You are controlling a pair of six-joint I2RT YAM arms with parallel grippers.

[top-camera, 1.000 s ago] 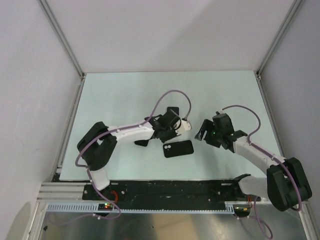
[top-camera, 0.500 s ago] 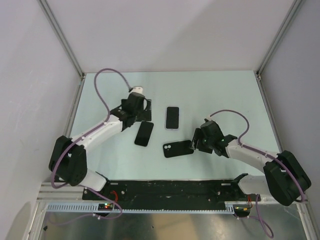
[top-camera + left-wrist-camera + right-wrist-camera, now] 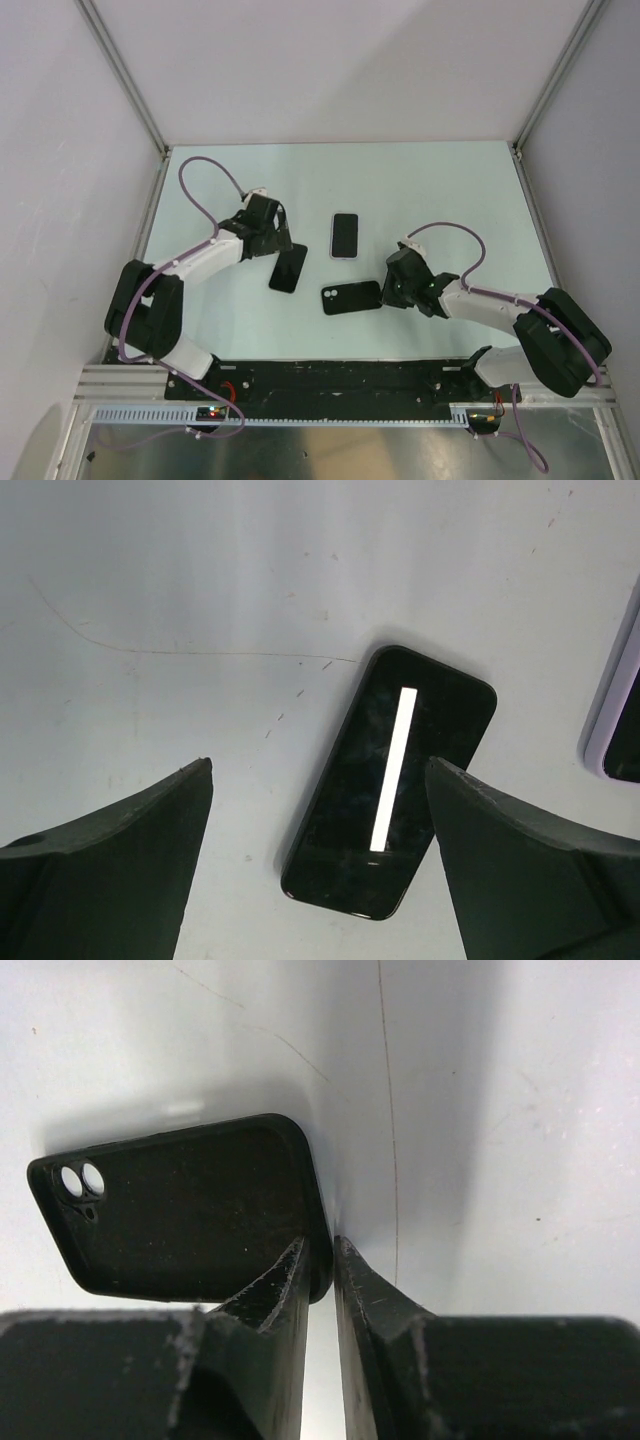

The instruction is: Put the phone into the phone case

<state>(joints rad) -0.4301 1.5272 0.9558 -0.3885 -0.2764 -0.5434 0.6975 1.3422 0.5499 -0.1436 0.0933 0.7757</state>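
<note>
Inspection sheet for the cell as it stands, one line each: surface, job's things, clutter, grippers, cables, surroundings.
Surface: pale green table, faint scratches.
Job's things: black phone case, black phone and pale-edged phone lie flat and apart; neither phone is in the case.
Clutter: nothing seen.
Grippers: left gripper open above the black phone; right gripper nearly closed on the case's end edge.
Cables: purple cable loops above each arm, off the items.
Surroundings: white walls, metal frame posts.
</note>
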